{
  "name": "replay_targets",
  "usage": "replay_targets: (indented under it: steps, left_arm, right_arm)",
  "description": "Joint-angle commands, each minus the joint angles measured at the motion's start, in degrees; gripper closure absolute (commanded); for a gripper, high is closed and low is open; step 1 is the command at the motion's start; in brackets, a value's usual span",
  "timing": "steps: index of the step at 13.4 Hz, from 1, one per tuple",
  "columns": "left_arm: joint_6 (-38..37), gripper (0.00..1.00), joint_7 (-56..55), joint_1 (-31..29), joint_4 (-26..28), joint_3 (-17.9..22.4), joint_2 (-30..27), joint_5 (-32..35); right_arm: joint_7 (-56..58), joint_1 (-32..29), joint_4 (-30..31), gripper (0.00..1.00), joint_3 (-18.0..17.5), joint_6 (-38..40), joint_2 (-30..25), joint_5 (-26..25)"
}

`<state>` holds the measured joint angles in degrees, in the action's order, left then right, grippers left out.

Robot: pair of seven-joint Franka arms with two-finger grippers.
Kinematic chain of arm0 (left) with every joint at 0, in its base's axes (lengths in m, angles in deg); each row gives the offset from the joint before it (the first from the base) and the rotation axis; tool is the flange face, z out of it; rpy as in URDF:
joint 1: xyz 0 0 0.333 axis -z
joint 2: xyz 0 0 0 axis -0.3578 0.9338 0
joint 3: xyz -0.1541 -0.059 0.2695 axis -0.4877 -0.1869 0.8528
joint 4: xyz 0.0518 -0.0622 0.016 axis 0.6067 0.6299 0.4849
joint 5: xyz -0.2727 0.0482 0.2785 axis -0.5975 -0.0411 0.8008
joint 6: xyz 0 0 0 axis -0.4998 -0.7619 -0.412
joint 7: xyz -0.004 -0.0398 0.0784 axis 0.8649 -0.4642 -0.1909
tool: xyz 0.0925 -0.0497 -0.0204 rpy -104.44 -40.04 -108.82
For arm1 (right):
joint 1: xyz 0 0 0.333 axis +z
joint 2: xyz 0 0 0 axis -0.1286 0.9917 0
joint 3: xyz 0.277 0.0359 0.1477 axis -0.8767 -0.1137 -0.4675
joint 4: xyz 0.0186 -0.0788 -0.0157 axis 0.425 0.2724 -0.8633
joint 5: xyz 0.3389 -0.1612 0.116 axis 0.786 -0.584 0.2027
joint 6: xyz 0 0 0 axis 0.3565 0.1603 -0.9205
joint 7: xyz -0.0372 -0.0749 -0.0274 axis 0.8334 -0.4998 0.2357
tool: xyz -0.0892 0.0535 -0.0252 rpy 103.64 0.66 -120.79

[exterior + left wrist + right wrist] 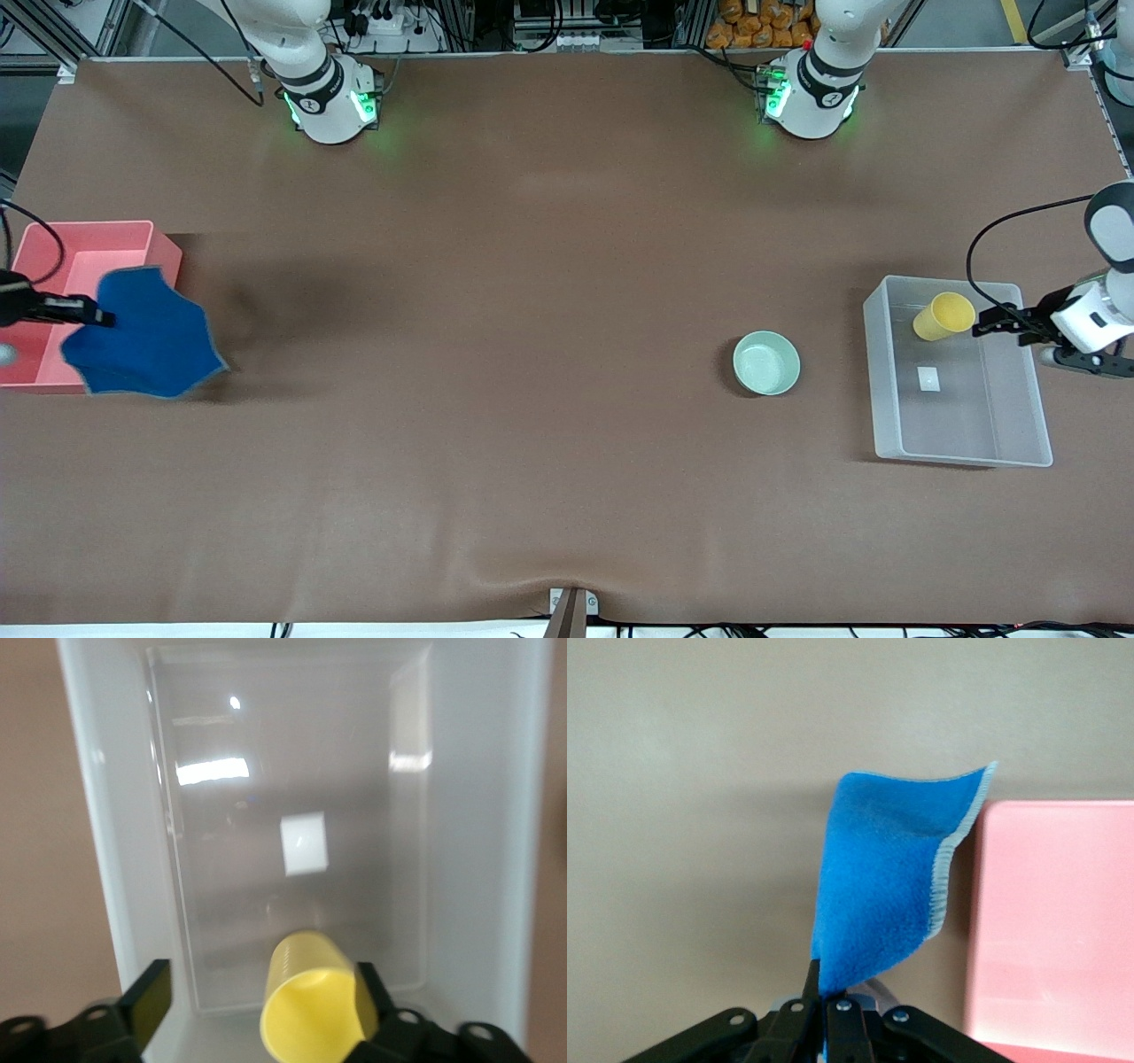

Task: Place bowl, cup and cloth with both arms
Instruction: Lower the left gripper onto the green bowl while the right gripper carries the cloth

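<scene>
Front view shows the bowl sitting upright on the brown surface, untouched, just beside the clear bin and toward the left arm's end. The cup hangs tilted over that clear bin, above the part of it farther from the front camera. The left gripper is letting go of it: in the left wrist view one of the fingers stands well apart from the cup, while the other presses the cup's wall, so the fingers are spread wide with the cup against only one of them. A small white label lies on the bin's floor.

At the right arm's end, the cloth hangs from the right gripper over the nearer corner of the pink bin, draping out over the bin's edge and above the surface. In the right wrist view the fingers are pinched together on one edge of the cloth, which hangs beside the pink bin.
</scene>
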<state>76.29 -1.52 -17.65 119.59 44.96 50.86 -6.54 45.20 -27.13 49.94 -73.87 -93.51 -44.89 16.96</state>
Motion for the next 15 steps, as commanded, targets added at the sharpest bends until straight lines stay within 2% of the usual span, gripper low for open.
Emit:
replay_targets:
  steps: [1, 3, 6, 9, 11, 13, 15]
  left_arm:
    - [-0.72, 0.0, -8.88, -0.06, 0.2, -5.38, -4.17, -0.81]
    - [-0.72, 0.0, -20.12, -0.06, -1.55, -10.3, -3.91, -0.64]
    - [-0.72, 0.0, -35.16, 0.9, -2.17, -15.05, -3.3, -0.03]
    - [-0.72, 0.0, -50.09, 7.04, -1.91, -15.94, -2.77, -0.11]
    - [-0.72, 0.0, -61.78, 11.7, -1.91, -15.94, -0.32, 0.24]
    - [-0.72, 0.0, -66.74, 15.13, -1.56, -15.77, 2.31, 0.24]
    - [-0.72, 0.0, -69.21, 15.77, -0.51, -15.59, 4.95, 1.9]
  right_arm:
    - [4.54, -3.28, -3.38, 1.0, -0.96, 3.82, 0.08, -2.06]
    - [7.53, -5.13, -4.7, 1.0, -0.96, 4.79, 0.08, -2.59]
    - [9.82, -7.06, -6.9, 1.0, -0.96, 8.73, -0.01, -2.59]
    - [12.36, -8.56, -7.96, 1.0, -0.96, 10.33, -0.01, -2.68]
    - [13.95, -10.05, -7.96, 1.0, -0.96, 10.24, -0.01, -2.68]
    - [16.41, -11.54, -8.31, 1.0, -0.96, 10.24, 0.08, -2.85]
    - [18.69, -12.86, -8.66, 1.0, -0.96, 9.98, 0.17, -3.47]
